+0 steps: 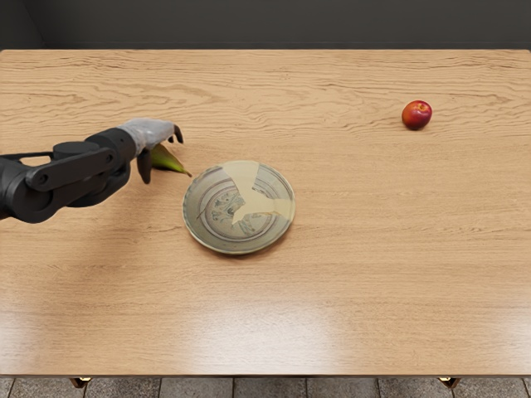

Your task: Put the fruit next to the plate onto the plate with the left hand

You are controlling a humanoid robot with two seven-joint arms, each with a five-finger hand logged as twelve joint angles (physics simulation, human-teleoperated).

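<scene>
Wooden table (348,315), front edge closest to the camera, light grain with a pale sheen across the near part. Round plate (217,222) sits flat at mid-table, greenish-grey with a swirl pattern. Its whole inner face is visible with a plain beige, angular patch from the top edge through the middle to the right. Green-yellow fruit (172,164) lies on the table just beside the plate's upper-left rim, off the plate, pointed end toward it. Left hand (152,141) comes in from the left edge on a dark arm and covers the fruit's blunt end from above. Whether it is closed on the fruit or only held over it: cannot tell. Red fruit (416,114) sits far right, well apart from the plate.
</scene>
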